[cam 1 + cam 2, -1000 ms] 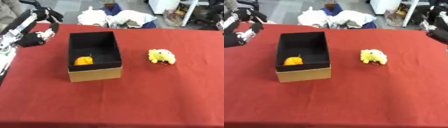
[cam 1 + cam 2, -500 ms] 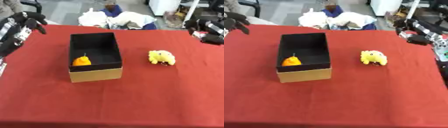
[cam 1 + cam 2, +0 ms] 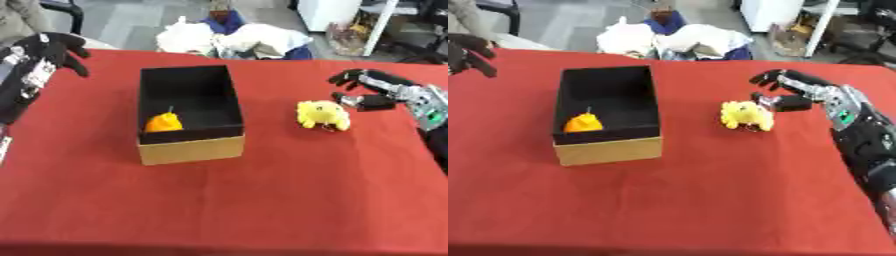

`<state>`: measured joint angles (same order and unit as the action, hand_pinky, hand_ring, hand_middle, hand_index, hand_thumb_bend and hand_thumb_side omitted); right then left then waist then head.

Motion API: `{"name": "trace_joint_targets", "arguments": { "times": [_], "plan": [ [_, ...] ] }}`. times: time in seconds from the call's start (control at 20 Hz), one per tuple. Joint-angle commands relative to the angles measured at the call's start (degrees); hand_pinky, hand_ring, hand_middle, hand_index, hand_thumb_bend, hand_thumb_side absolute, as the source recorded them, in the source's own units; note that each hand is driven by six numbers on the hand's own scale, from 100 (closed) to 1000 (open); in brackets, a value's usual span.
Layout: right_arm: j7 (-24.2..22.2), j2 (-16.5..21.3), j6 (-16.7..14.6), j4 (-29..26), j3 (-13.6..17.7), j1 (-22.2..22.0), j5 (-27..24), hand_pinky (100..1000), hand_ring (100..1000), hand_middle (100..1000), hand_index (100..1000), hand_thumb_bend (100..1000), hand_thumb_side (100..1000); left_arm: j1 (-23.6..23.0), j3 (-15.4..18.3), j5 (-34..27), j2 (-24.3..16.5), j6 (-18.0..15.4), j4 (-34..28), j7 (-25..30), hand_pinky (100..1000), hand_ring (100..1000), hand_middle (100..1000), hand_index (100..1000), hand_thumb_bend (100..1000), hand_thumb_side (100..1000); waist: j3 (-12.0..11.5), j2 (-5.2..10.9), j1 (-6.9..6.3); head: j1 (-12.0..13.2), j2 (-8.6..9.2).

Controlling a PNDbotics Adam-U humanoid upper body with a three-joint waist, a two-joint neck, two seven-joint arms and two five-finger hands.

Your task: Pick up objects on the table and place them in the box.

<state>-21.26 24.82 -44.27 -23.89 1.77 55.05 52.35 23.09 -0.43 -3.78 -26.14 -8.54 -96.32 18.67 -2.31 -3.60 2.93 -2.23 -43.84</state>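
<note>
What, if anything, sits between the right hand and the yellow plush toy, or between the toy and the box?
Nothing visible. The right hand hovers open beside the yellow plush toy, with bare red tablecloth between toy and box.

Your box [image 3: 191, 149] sat left of centre on the table [image 3: 262, 200], a small thing [image 3: 164, 122] inside (near end), plush toy [image 3: 322, 115] to its right.

A matt red cloth covers the table [image 3: 262, 200], smooth and nearly without creases. The box [image 3: 191, 150] at centre left looks like plain brown cardboard outside, with a dull black lining inside. In it lies an orange thing [image 3: 163, 122] with a smooth, slightly shiny skin. The yellow toy [image 3: 322, 115] right of centre looks soft and fuzzy, like plush. The right hand [image 3: 802, 92], at the right edge, is matt black with silver metal parts.
</note>
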Motion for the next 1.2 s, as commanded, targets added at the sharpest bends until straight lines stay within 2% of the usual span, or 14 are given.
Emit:
{"name": "trace_joint_targets", "arguments": {
  "times": [0.05,0.1,0.15,0.25,0.45,0.75,0.8,0.95,1.05,1.2],
  "plan": [
    [2.2,0.4,-0.9,0.2,0.5,1.6,6.6,811,895,888,930,268,801,0.4,0.8,-0.1,-0.2,0.3,-1.0,0.3,673,543,618,769,162,754,-0.1,0.62,-0.15,-0.3,-0.28],
    [3.2,0.3,-0.9,0.4,0.7,1.6,8.1,811,895,888,930,268,801,0.4,0.8,-0.1,-0.1,0.3,-1.0,0.4,673,543,618,769,162,754,-0.1,0.62,-0.14,-0.3,-0.28],
    [4.2,0.3,-0.8,0.5,0.8,1.6,9.6,809,899,897,929,338,793,0.3,0.8,-0.1,-0.1,0.3,-1.0,0.4,674,543,619,769,162,757,-0.1,0.61,-0.12,-0.3,-0.28],
    [7.0,0.2,0.3,0.1,0.9,1.4,13.5,801,888,891,917,366,779,0.1,0.8,0.0,0.0,0.3,-0.9,0.6,675,545,621,770,161,760,-0.2,0.60,-0.09,-0.3,-0.28],
    [15.6,-0.1,3.3,0.0,1.6,0.8,21.2,781,859,860,892,440,690,-0.1,0.9,0.1,0.1,0.4,-0.8,0.5,674,544,620,769,161,761,-0.2,0.57,-0.13,-0.3,-0.28],
    [26.1,-0.9,7.9,3.2,2.5,0.2,29.4,751,809,803,848,438,578,-0.4,0.9,0.3,0.4,0.5,-0.6,0.5,674,543,620,769,159,766,-0.3,0.51,-0.31,-0.4,-0.28],
    [27.1,-1.0,8.3,3.7,2.5,0.2,30.2,750,805,797,841,417,589,-0.4,0.9,0.3,0.4,0.5,-0.6,0.5,674,544,620,769,158,766,-0.4,0.50,-0.35,-0.4,-0.28],
    [29.4,-1.2,8.8,4.8,2.5,0.0,31.7,733,772,724,778,385,522,-0.5,0.9,0.4,0.4,0.5,-0.6,0.5,674,543,620,769,154,767,-0.4,0.46,-0.44,-0.4,-0.28],
    [30.9,-1.3,8.7,4.8,2.7,-0.1,32.1,720,742,636,708,350,454,-0.5,0.9,0.4,0.4,0.5,-0.6,0.4,674,543,620,769,154,767,-0.5,0.45,-0.48,-0.4,-0.28],
    [33.2,-1.3,8.1,4.3,3.0,-0.1,32.0,697,683,498,555,309,358,-0.5,0.9,0.3,0.5,0.5,-0.6,0.5,674,544,621,770,153,773,-0.5,0.48,-0.47,-0.4,-0.28]
  ]
}}
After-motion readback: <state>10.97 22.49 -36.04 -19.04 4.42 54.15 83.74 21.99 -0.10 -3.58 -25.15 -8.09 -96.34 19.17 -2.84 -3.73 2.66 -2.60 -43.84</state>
